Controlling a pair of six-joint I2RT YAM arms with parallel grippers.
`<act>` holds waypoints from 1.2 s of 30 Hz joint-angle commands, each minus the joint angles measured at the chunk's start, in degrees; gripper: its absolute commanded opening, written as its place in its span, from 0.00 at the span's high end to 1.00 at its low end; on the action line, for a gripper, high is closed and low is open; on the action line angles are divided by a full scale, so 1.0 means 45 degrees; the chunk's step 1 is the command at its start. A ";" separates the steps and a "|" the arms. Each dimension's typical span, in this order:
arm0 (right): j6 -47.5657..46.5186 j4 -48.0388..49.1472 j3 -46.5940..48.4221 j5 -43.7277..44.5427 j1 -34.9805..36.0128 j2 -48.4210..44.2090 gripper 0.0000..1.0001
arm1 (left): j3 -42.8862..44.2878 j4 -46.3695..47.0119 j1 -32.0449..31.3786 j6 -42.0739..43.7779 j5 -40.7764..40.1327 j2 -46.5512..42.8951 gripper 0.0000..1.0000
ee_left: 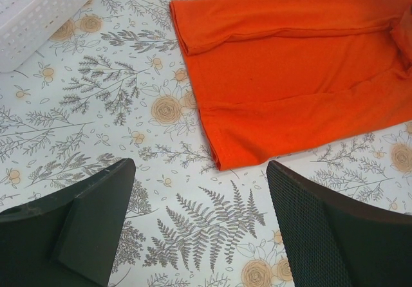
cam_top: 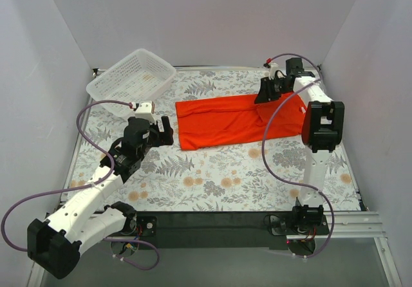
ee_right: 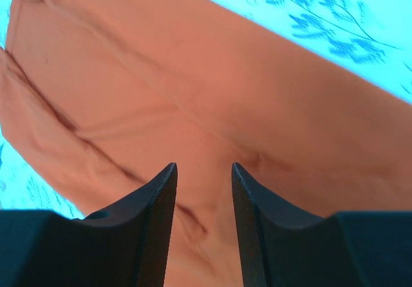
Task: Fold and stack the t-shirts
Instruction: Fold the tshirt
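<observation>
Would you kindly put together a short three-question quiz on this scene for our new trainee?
1. True or false: the bright orange-red fabric t-shirt lies inside the white plastic lattice basket.
2. Which tool hangs over the t-shirt? A) left tool B) right tool C) neither
3. Fill in: the left tool's jaws stand ____.
Key: 1 false, it lies on the floral tablecloth; 2 B; 3 open.
</observation>
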 commanded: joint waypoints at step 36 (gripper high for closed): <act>-0.3674 0.1515 -0.6456 0.4218 -0.6381 -0.4624 0.86 | 0.0627 -0.0373 0.0056 -0.0184 0.4130 0.3516 0.28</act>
